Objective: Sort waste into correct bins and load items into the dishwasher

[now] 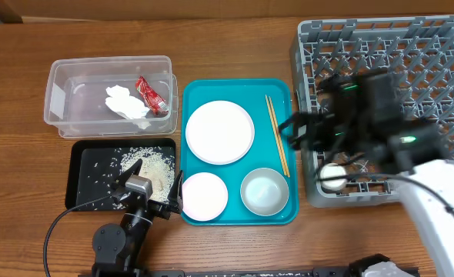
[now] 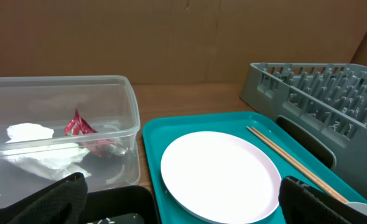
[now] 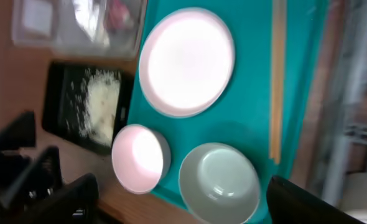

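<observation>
Chopsticks [image 1: 278,135] lie on the teal tray [image 1: 277,86], just beside the right gripper [image 1: 295,131]. Its fingers are spread and hold nothing, and the arm reaches across the rack's [image 1: 442,46] left edge. A cup [image 1: 334,177] sits in the rack. The left gripper [image 1: 150,187], likewise spread and empty, is low over the black tray [image 1: 81,181] of rice [image 1: 154,165]. Napkin [image 1: 127,101] and wrapper [image 1: 151,94] lie in the tub [image 1: 58,73].

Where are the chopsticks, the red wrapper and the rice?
chopsticks [image 1: 278,136], overhead view, midway along the sticks.
red wrapper [image 1: 151,94], overhead view, its crinkled middle.
rice [image 1: 155,166], overhead view, centre of the heap.
</observation>
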`<act>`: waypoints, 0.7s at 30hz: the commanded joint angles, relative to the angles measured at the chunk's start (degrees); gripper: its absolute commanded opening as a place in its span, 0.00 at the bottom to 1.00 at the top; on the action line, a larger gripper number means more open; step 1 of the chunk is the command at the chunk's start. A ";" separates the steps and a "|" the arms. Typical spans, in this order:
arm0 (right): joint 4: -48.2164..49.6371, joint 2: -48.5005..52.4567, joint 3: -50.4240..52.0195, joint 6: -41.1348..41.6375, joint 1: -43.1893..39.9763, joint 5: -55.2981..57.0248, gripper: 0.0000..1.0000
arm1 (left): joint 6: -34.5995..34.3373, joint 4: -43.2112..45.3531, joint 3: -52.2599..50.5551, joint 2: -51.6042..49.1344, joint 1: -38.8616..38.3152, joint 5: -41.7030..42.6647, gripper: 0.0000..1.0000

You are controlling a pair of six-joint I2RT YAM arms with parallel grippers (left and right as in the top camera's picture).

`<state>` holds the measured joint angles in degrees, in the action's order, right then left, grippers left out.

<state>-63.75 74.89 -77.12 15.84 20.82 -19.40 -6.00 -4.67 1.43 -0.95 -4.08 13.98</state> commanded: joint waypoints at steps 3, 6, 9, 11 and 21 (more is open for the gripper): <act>0.98 7.78 1.07 10.25 13.53 25.16 0.77 | -0.81 0.24 -0.50 0.70 0.33 0.50 1.00; 2.64 13.53 1.07 11.65 14.34 28.39 0.64 | -0.81 0.24 -0.50 0.70 0.33 0.50 1.00; 5.03 18.93 1.07 11.63 13.20 29.20 0.54 | -0.81 0.24 -0.50 0.70 0.33 0.50 1.00; 6.93 22.99 1.07 11.43 11.93 30.10 0.50 | -0.81 0.24 -0.50 0.70 0.33 0.50 1.00; 12.61 36.61 1.09 6.21 8.70 24.22 0.44 | -0.81 0.24 -0.50 0.70 0.33 0.50 1.00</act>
<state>-51.94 109.80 -76.29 23.11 28.95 6.39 -6.02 -4.67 1.41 -0.95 -4.08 13.98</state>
